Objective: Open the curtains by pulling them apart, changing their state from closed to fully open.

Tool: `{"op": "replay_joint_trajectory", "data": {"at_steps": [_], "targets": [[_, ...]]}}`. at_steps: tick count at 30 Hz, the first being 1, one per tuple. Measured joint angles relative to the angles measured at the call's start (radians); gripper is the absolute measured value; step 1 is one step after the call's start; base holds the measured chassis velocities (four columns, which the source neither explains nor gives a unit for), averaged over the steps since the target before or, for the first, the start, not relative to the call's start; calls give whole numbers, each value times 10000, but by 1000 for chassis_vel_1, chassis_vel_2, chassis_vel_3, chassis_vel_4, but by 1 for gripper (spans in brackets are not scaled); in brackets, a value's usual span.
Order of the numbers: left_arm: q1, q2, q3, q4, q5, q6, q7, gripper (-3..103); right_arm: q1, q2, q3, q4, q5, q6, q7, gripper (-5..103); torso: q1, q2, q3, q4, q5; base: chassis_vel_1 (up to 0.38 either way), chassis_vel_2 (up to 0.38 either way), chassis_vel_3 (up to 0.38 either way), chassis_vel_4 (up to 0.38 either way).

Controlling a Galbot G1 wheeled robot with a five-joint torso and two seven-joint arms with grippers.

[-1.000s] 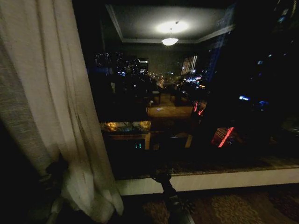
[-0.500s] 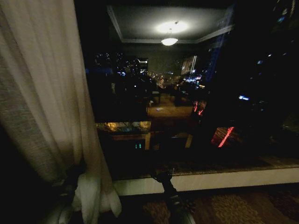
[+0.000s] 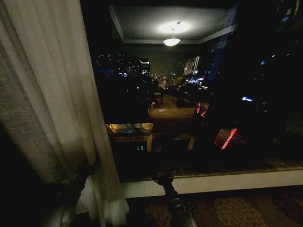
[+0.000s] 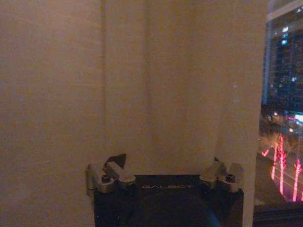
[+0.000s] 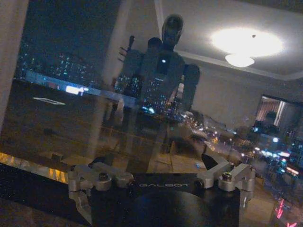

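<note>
A sheer cream-white curtain (image 3: pixel 52 94) of thin, matt woven cloth is seen hanging in soft vertical pleats, its weave showing faintly coarse along the outer fold. In the left wrist view the same fabric (image 4: pixel 156 85) is shown as a dull, finely textured cloth without sheen. The left gripper (image 4: pixel 165 172) is built of a black matt body with lettering, fitted with brushed silvery metal brackets and screws. The right gripper (image 5: pixel 163 170) is made the same way, black casing and pale metal fittings. The window glass (image 3: pixel 199 94) is glossy and mirror-like, reflections being carried on it. The sill (image 3: pixel 236 182) below is pale and smooth, and the carpet (image 3: pixel 236 208) is patterned and matt.
</note>
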State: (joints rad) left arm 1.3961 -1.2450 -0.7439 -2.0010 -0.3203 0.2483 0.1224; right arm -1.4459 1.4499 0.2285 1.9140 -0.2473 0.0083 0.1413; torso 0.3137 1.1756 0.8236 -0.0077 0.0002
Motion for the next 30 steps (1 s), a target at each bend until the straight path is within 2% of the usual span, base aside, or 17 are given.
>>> {"op": "replay_joint_trajectory", "data": {"at_steps": [2, 3, 5, 13, 16, 18, 20, 21, 25, 26, 27, 28, 29, 30], "targets": [[-354, 109, 243, 252, 30, 0, -189, 91, 12, -43, 20, -42, 0, -5, 1, 100, 0, 0, 0, 0, 0, 0, 0, 0, 0], [-354, 109, 243, 252, 30, 0, -189, 91, 12, -43, 20, -42, 0, -5, 1, 100, 0, 0, 0, 0, 0, 0, 0, 0, 0], [-688, 217, 494, 488, 40, -4, -378, 98, 30, -48, 21, -111, 1, -7, 2, 100, 0, 0, 0, 0, 0, 0, 0, 0, 0], [-1468, 371, 1098, 959, 198, -4, -729, 102, 83, 30, -40, -215, -15, -13, 8, 100, 1, 0, 0, 0, 0, 0, 0, 0, 0], [-1552, 346, 1186, 1009, 308, -9, -829, 88, 64, 10, -40, -204, -20, -17, 12, 100, 1, 0, 0, 0, 0, 0, 0, 0, 0], [-1545, 321, 1197, 1009, 308, -8, -859, 88, 46, -1, -38, -185, -21, -18, 15, 100, 0, 0, 0, 0, 0, 0, 0, 0, 0], [-1494, 277, 1197, 1009, 308, -7, -889, 77, 9, -9, -33, -161, -28, -18, 20, 100, 0, 0, 0, 0, 0, 0, 0, 0, 0], [-1494, 277, 1197, 1009, 308, -7, -889, 77, 9, -9, -33, -161, -28, -18, 20, 100, 0, 0, 0, 0, 0, 0, 0, 0, 0], [-1413, 267, 1161, 993, 305, -8, -886, 55, -39, 20, -32, -127, -87, -18, 25, 100, 0, 0, 0, 1, 0, 0, 0, 0, 0], [-1413, 267, 1161, 993, 305, -8, -886, 55, -39, 20, -32, -127, -87, -18, 25, 100, 0, 0, 0, 1, 0, 0, 0, 0, 0], [-1393, 279, 1136, 982, 297, -12, -884, 49, -51, 41, -36, -121, -134, -18, 26, 100, 1, 0, 0, 0, 0, 0, 0, 0, 0], [-1380, 291, 1119, 980, 293, -14, -882, 49, -54, 53, -37, -115, -158, -16, 27, 100, 0, 0, 0, 1, 0, 0, 0, 0, 0], [-1363, 304, 1098, 979, 284, -17, -880, 43, -57, 64, -41, -113, -176, -14, 28, 100, 1, 0, 0, 0, 0, 0, 0, 0, 0], [-1363, 304, 1098, 979, 284, -17, -880, 43, -57, 64, -41, -113, -176, -14, 28, 100, 1, 0, 0, 0, 0, 0, 0, 0, 0]]}}
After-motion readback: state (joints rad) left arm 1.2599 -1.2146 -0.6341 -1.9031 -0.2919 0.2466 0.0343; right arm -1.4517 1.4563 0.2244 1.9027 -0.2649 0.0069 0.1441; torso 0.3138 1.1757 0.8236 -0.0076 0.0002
